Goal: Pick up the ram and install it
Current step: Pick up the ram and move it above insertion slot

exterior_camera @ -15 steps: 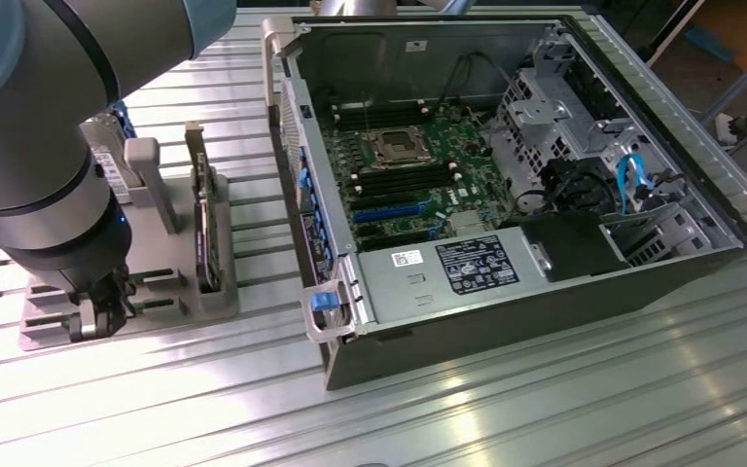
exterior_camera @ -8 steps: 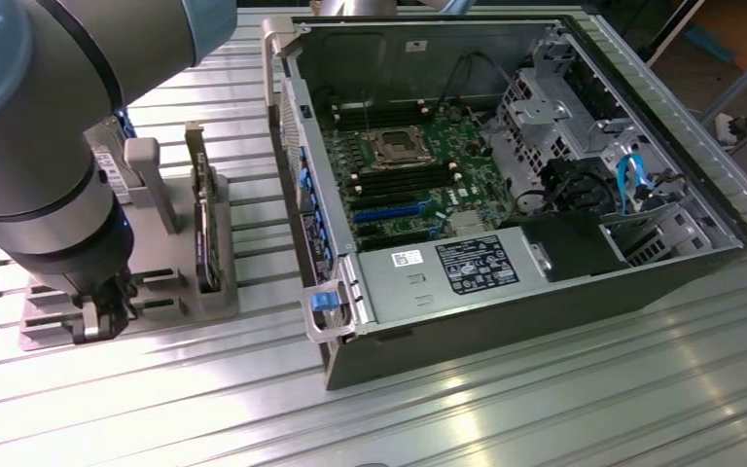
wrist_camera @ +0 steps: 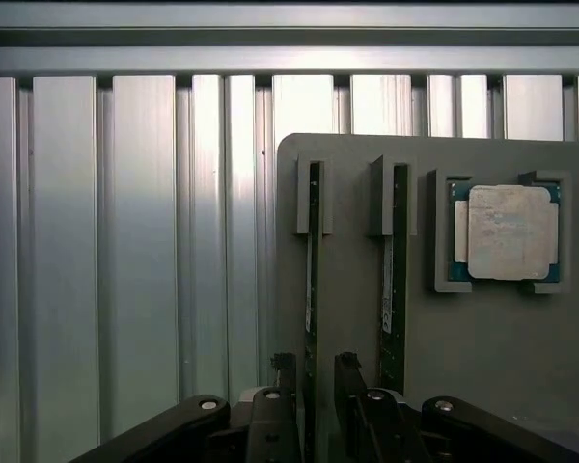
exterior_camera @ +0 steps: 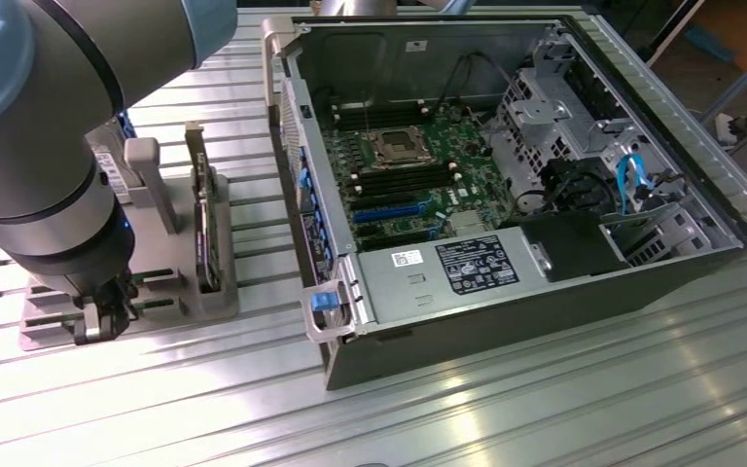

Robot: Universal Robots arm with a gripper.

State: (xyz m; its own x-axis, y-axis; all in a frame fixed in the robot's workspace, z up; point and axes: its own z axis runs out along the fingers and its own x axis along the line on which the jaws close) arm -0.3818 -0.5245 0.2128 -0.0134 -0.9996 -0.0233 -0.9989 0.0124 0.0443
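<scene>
Two ram sticks stand on edge in slots of the grey holder (wrist_camera: pixel 357 241). My gripper (wrist_camera: pixel 314 365) is open and low over the holder, and the ram stick (wrist_camera: pixel 312 251) nearer the holder's edge runs between its two fingers (wrist_camera: pixel 282 381) with a small gap on each side. The second ram stick (wrist_camera: pixel 390 280) stands one slot over, outside the jaws. In the exterior view the gripper (exterior_camera: pixel 104 316) hangs at the near end of the holder (exterior_camera: pixel 153 292), at the exterior view's left. The open computer case (exterior_camera: pixel 504 175) lies to the right with its motherboard (exterior_camera: pixel 407 165) exposed.
A square silver processor chip (wrist_camera: pixel 507 231) rests in a pocket of the holder beside the sticks. A wider dark card (exterior_camera: pixel 205 224) stands on edge on the holder. The ribbed metal table (exterior_camera: pixel 504 399) carries the holder and the case. Cables and a drive cage (exterior_camera: pixel 594 185) fill the case's right side.
</scene>
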